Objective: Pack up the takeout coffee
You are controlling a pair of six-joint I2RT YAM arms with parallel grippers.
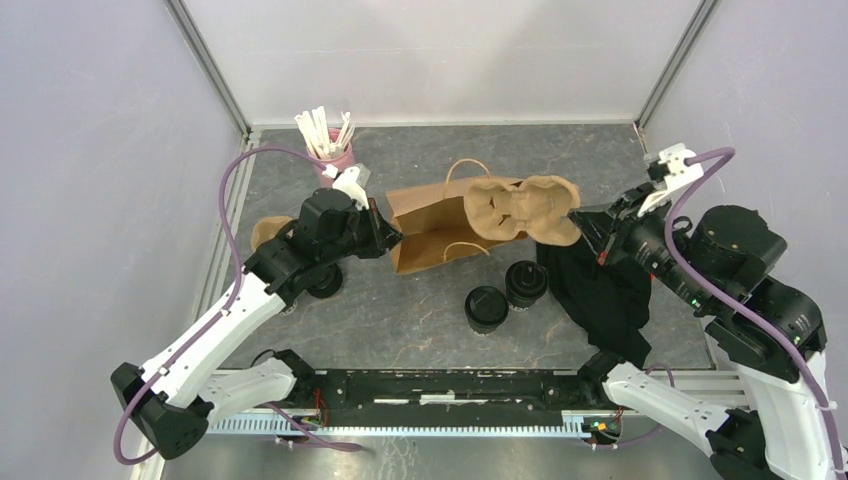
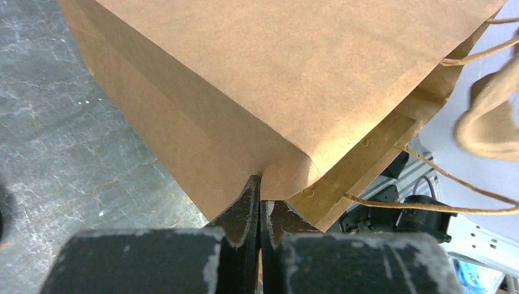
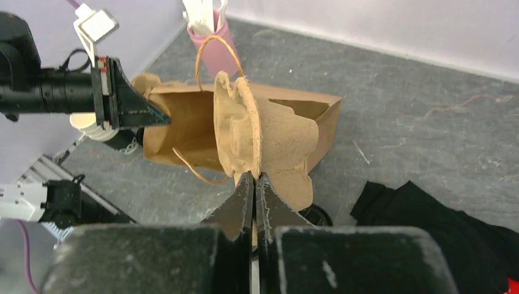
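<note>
Two takeout coffee cups with black lids stand on the table, one (image 1: 486, 308) near the front and one (image 1: 526, 283) just right of it. A brown paper bag (image 1: 430, 228) lies on its side behind them. My left gripper (image 1: 393, 238) is shut on the bag's edge (image 2: 275, 73), its fingertips (image 2: 261, 180) pinching the paper. My right gripper (image 1: 580, 218) is shut on a tan moulded pulp cup carrier (image 1: 520, 210) and holds it at the bag's mouth. In the right wrist view the carrier (image 3: 275, 141) stands edge-on above my right gripper (image 3: 254, 176), in front of the bag (image 3: 183, 131).
A pink cup of white sticks (image 1: 330, 150) stands at the back left. A black cloth (image 1: 600, 290) lies right of the cups. A tan object (image 1: 265, 232) and a dark round object (image 1: 325, 283) sit partly hidden under the left arm.
</note>
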